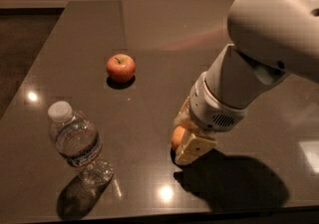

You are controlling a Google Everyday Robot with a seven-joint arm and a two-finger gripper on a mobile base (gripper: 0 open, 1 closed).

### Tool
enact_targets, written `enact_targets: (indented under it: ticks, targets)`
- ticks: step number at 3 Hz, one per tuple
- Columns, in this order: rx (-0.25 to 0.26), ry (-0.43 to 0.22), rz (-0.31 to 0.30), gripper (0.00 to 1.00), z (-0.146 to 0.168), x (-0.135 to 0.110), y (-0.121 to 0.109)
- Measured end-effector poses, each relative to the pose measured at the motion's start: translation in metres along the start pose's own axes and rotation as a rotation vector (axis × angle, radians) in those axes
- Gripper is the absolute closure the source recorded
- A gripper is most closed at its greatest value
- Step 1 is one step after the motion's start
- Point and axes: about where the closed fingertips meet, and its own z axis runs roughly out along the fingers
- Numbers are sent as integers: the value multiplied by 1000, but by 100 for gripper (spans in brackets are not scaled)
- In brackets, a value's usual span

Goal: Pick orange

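The orange (pixel 176 137) rests on the dark table (pixel 149 29) right of centre near the front, and only its left side shows. My gripper (pixel 185 134) reaches down from the big white arm at the right, with its cream fingers (pixel 193 148) closing around the orange from front and back. The orange still sits on the table surface. The red-pink apple (pixel 120 67) stands apart, farther back and to the left.
A clear water bottle (pixel 76 143) with a white cap stands at the front left. The table's front edge (pixel 149 216) runs just below the gripper, and its left edge falls away to a dark floor. The arm's shadow lies at the front right.
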Motion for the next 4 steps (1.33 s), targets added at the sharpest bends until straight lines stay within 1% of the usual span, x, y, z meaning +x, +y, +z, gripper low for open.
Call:
enact_targets:
  ticks: [1,2,3,4]
  targets:
    - [8,-2,18,64,-11,-1,-6]
    - [22,-23,31,87,-40,-10,-9]
    - [64,-72,17,100,-97,-32,-9]
    - [67,-73,15,100,-99,-33,-9]
